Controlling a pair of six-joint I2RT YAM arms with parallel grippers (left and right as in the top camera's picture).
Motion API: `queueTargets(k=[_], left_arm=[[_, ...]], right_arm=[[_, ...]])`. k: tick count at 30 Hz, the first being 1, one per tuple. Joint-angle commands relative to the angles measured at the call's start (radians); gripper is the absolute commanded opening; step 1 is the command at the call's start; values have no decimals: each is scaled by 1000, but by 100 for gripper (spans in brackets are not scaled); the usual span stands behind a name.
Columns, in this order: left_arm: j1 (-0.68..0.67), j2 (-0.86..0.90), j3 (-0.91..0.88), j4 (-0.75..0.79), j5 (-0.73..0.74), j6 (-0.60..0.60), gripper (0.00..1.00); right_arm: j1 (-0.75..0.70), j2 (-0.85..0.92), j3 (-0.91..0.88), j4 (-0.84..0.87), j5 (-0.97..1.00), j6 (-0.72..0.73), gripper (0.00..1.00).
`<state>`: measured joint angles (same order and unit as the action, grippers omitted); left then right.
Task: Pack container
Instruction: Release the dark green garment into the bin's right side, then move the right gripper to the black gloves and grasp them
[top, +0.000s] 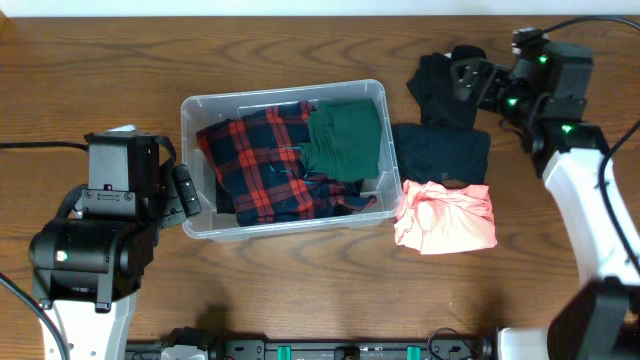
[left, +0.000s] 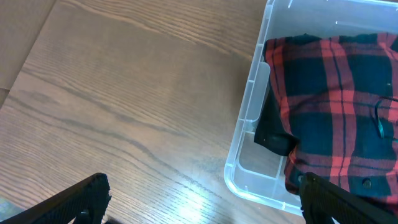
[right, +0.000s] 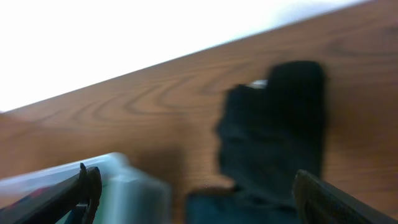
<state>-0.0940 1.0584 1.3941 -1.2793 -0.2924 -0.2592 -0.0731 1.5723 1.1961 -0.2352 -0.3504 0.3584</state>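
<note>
1. Container (top: 286, 228) sits mid-table, with a plaid shirt (top: 262, 160) and a green garment (top: 345, 135) inside.
2. My left gripper (left: 204, 186) hangs just beside its end wall, fingers spread and empty.
3. Right gripper (right: 196, 180), jaws apart, is by the black garment (right: 273, 124).

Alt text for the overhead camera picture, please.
A clear container on a wooden table holds a red plaid shirt and a green garment. Right of it lie a black garment, a dark folded garment and a pink garment.

A container (top: 190, 170) of clear, glossy plastic is pictured on a smooth, grained wood tabletop (top: 100, 60); matt plaid cloth (top: 260, 160) and soft pink cloth (top: 445, 215) are shown.
</note>
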Motion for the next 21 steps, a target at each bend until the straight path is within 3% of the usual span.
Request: queueTargets(k=[1, 13, 21], left_arm=[[4, -1, 2, -3, -15, -8, 98], [4, -1, 2, -3, -15, -8, 98], [4, -1, 2, -3, -15, -8, 98]], right_arm=[[-73, 112, 3, 46, -72, -14, 96], [-171, 553, 152, 193, -265, 307, 93], [-145, 702, 235, 223, -330, 439, 92]])
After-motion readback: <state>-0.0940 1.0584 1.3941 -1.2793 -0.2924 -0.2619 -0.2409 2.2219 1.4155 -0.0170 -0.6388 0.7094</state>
